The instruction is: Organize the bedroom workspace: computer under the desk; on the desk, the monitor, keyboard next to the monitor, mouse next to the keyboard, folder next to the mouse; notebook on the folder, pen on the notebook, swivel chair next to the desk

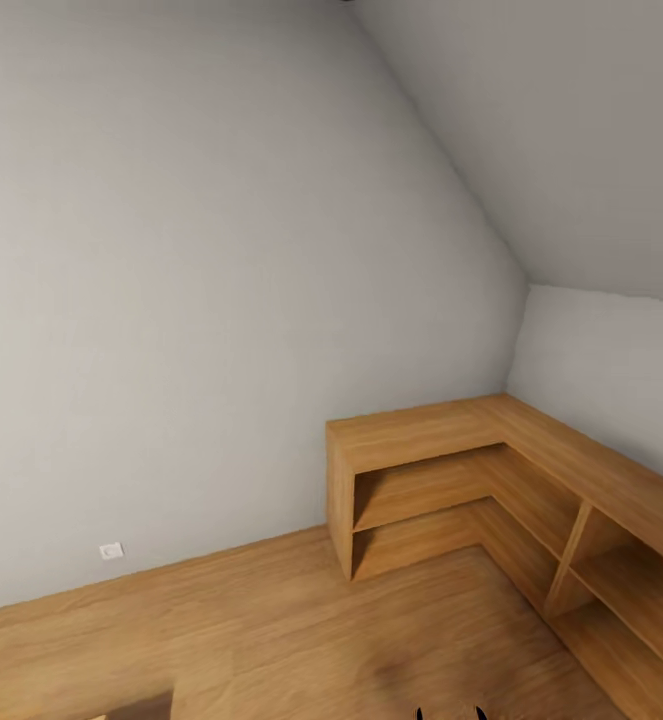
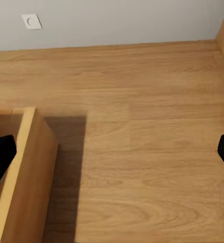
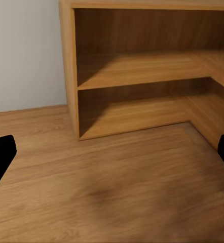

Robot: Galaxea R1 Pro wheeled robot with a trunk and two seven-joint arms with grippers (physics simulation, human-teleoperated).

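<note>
Facing a bare corner with a low wooden shelf unit [image 1: 511, 500] and none of the task's things in sight, the robot risks clipping that shelf when turning, both the left claw [image 2: 112, 152] and right claw [image 3: 112, 152] spread wide and empty.

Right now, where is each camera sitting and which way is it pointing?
Head: high on the robot, looking down into a corner at the L-shaped shelf, wall and floor; dark tips show at the bottom edge.
Left wrist: low, facing floor, wall outlet and a wooden box; its black fingers at both edges.
Right wrist: low, facing the shelf; black fingers at both edges.
Shared: head and right wrist see the shelf; head and left wrist the outlet.
</note>
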